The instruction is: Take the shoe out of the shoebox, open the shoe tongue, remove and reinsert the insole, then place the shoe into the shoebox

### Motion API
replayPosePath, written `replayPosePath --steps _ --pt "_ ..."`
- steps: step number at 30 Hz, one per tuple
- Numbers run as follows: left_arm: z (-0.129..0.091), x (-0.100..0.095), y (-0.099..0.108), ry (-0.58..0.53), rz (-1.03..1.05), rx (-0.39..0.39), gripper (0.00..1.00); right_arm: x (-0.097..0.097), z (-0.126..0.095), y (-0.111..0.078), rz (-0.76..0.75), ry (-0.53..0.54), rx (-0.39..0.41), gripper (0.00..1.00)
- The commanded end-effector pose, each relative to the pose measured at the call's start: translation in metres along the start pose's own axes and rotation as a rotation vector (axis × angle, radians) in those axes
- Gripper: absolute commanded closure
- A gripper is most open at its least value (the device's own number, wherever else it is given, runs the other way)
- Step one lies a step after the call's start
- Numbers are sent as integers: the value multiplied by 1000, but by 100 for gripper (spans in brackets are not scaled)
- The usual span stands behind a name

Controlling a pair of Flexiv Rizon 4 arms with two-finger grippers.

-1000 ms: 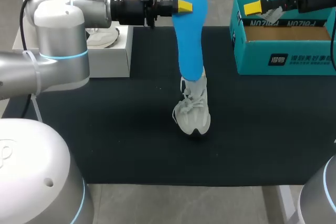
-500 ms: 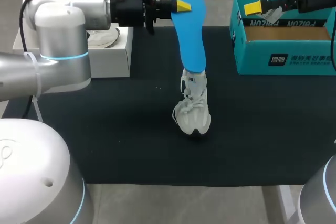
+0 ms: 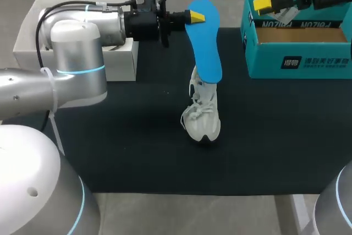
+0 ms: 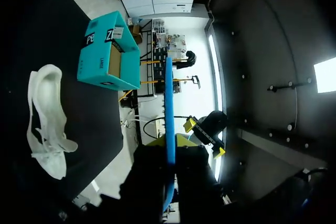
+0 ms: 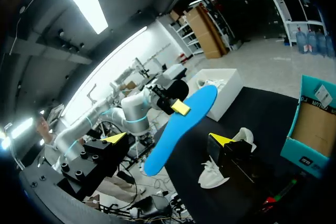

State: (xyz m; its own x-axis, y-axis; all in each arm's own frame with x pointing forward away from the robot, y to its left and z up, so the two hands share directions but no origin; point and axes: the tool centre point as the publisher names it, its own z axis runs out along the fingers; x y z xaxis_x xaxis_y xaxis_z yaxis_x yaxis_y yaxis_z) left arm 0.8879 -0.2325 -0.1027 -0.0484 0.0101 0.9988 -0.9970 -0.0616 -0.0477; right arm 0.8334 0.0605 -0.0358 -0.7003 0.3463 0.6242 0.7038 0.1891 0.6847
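The pale grey shoe stands on the black surface near its middle, toe toward the robot, laces up; above its heel end hangs the blue insole, tilted steeply, with its lower end over the shoe's collar in the head view; in the right wrist view that lower end shows apart from the shoe, with bare surface between them; the left tool is pinching the insole near its upper end, one yellow tip lying flat on the blue face, and the left wrist view shows the insole edge-on, running straight out from that tool; the left arm comes in across a white box at the far left of the surface; at the far right stands the teal shoebox, open, with a brown cardboard inside; the right tool hangs above the shoebox's far left corner, its yellow tips spread well apart, nothing between them.
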Motion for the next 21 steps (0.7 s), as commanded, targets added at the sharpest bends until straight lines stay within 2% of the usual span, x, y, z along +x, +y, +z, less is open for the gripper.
replayPosePath --steps 1,5,10,21 --pt "5 3 -4 -19 -5 -12 100 23 -3 17 67 -158 114 0" --pt "4 2 -3 -21 -13 -8 100 32 -5 23 148 -282 217 0" --pt "3 3 -5 -12 -16 1 100 39 -3 28 225 -366 330 0" --pt "9 3 -9 26 -50 32 100 55 11 45 282 -680 551 0"
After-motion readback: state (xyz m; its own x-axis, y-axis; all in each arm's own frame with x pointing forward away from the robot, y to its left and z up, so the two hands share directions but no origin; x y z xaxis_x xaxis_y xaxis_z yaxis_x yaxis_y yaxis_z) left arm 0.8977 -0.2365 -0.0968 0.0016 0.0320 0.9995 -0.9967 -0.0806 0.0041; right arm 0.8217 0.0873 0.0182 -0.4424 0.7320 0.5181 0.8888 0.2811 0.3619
